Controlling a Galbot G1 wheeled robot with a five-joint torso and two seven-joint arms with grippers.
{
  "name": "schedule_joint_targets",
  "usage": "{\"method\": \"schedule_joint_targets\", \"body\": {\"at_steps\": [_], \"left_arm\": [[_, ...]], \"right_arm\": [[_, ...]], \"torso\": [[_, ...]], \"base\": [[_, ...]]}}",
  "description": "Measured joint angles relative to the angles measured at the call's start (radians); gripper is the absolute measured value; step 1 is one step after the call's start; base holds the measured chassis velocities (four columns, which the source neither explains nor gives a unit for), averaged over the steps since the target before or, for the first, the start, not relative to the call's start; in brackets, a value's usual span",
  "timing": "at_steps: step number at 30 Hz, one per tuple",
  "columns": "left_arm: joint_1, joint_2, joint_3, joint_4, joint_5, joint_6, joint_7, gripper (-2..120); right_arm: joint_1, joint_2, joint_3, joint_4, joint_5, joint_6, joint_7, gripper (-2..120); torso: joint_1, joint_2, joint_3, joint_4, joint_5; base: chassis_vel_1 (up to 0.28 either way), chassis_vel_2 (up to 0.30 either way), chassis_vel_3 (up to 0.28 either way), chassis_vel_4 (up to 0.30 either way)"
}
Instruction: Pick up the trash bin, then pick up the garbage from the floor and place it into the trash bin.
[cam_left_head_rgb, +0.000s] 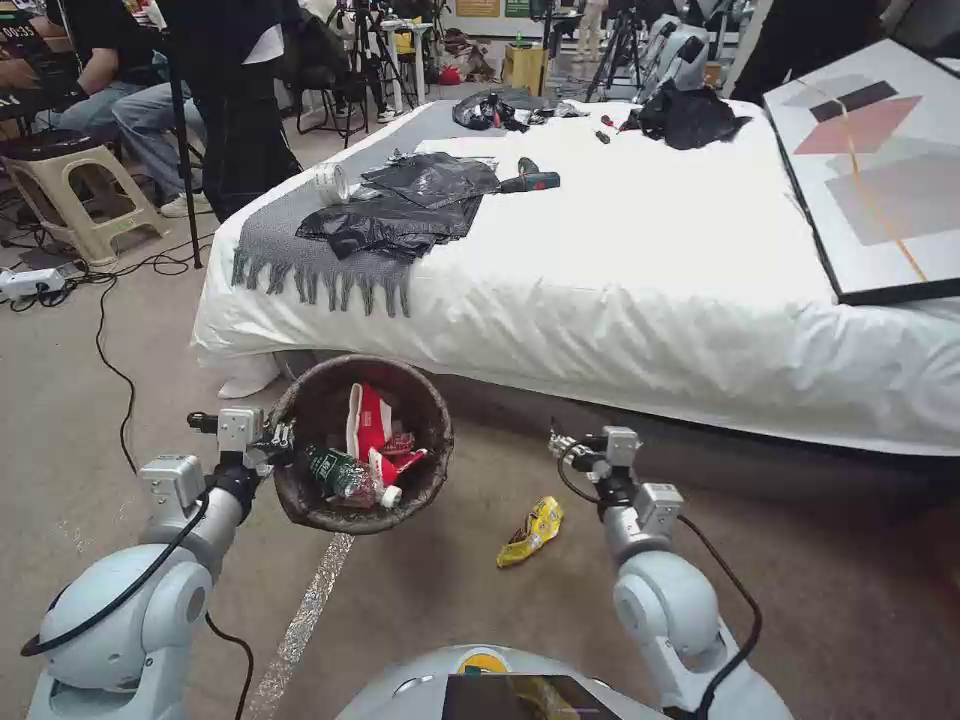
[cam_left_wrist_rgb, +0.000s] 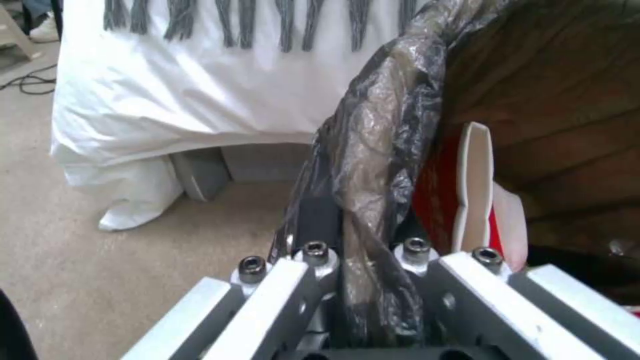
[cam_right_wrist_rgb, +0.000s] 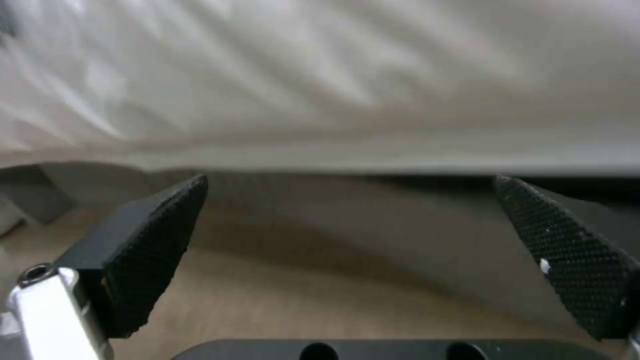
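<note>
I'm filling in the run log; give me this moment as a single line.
left gripper: shut on trash bin rim, held up | right gripper: open, empty, near bed | yellow wrapper: on floor

Head cam sits high, looking forward and down over both arms at the floor and the bed (cam_left_head_rgb: 640, 300). Left wrist cam is jammed right up against the trash bin (cam_left_wrist_rgb: 393, 150) rim, facing the bed's corner. Right wrist cam hangs low, near the floor, facing the bed's side edge (cam_right_wrist_rgb: 320, 100). All three catch that white bedsheet.
</note>
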Motion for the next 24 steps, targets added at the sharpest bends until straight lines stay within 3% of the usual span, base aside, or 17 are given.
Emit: {"method": "schedule_joint_targets", "body": {"at_steps": [4, 14, 24], "left_arm": [[0.001, 0.0, -0.003, -0.001, -0.001, 0.0, 0.0, 3], [0.001, -0.005, -0.003, -0.003, 0.0, 0.0, -0.001, 3], [0.0, -0.006, 0.002, -0.003, 0.002, 0.001, -0.006, 3]], "right_arm": [[0.05, 0.001, -0.037, -0.056, 0.084, -0.04, 0.054, 100], [0.132, 0.026, -0.068, -0.253, 0.121, -0.06, 0.09, 100], [0.183, 0.04, -0.075, -0.375, 0.209, -0.095, 0.138, 100]], "torso": [[0.0, 0.0, 0.0, 0.0, 0.0], [0.0, 0.0, 0.0, 0.0, 0.0], [0.0, 0.0, 0.0, -0.0001, 0.0]], "base": [[0.0, 0.0, 0.0, 0.0], [0.0, 0.0, 0.0, 0.0], [0.0, 0.0, 0.0, 0.0]]}}
